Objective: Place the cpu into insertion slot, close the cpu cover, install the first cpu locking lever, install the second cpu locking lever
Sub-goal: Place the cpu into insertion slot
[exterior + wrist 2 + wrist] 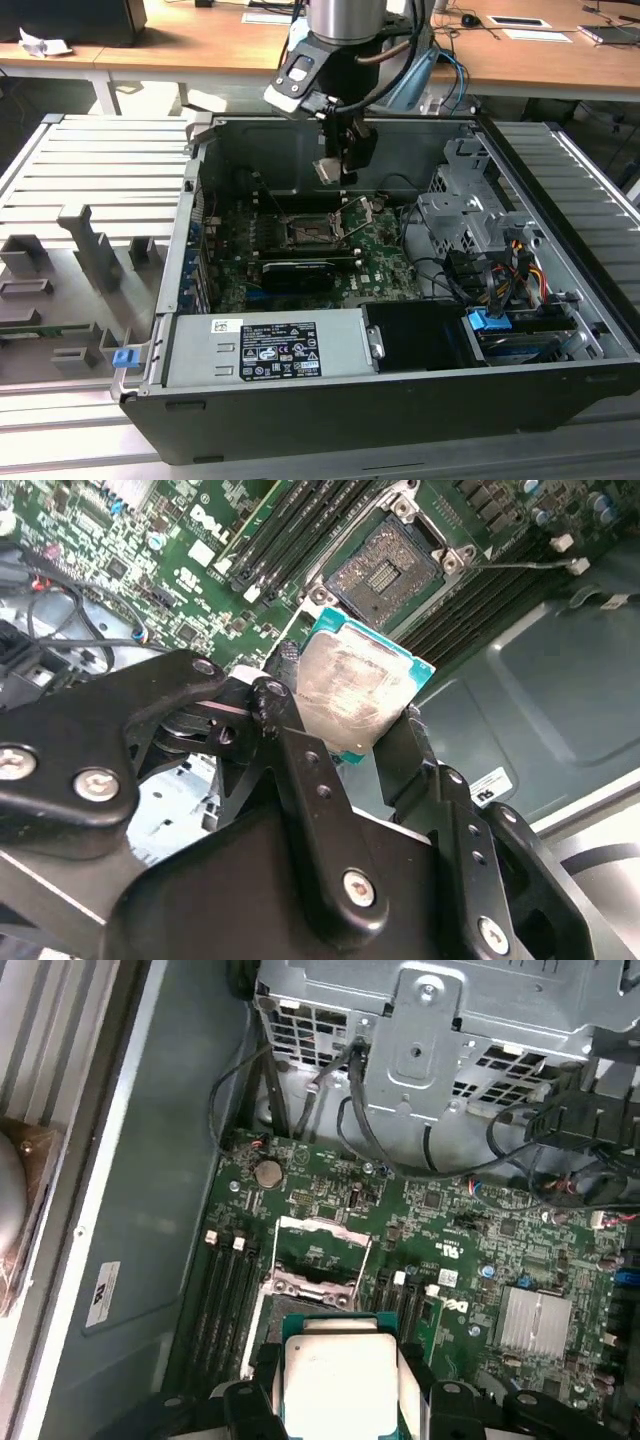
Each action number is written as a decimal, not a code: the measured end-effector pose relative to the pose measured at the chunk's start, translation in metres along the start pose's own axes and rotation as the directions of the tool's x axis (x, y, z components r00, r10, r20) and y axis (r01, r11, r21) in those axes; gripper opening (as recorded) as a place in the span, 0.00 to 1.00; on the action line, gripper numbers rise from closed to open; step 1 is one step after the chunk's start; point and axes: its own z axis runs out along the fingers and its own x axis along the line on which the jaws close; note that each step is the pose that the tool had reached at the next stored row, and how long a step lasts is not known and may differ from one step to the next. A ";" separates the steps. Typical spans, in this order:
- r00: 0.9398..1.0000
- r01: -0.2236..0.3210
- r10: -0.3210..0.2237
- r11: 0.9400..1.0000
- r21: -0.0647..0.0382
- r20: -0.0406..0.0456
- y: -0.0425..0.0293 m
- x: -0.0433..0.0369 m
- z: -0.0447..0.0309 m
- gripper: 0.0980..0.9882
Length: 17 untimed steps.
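gripper (345, 718): fingers clamped on two opposite edges of the cpu, leaving its flat faces free for seating
cpu (338, 1378): held in the air above the motherboard (380, 262), not yet seated
slot (385, 570): open, empty, contacts bare

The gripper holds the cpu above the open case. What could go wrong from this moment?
The gripper grips the cpu by two edges, well above the socket; a slip could drop it onto the motherboard. The raised cpu cover stands right beside the socket, so the gripper might catch it while descending.
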 end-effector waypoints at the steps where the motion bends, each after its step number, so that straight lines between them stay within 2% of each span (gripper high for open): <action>1: 1.000 -0.014 0.014 1.000 0.000 0.001 0.0000 0.0000 0.0003 0.50; 3: 0.998 -0.066 0.066 0.998 -0.003 0.006 -0.0001 0.0000 0.0011 0.50; 11: 0.987 -0.163 0.163 0.987 -0.007 0.015 -0.0003 -0.0001 0.0027 0.50; 17: 0.961 -0.277 0.277 0.961 -0.014 0.026 -0.0006 -0.0001 0.0044 0.50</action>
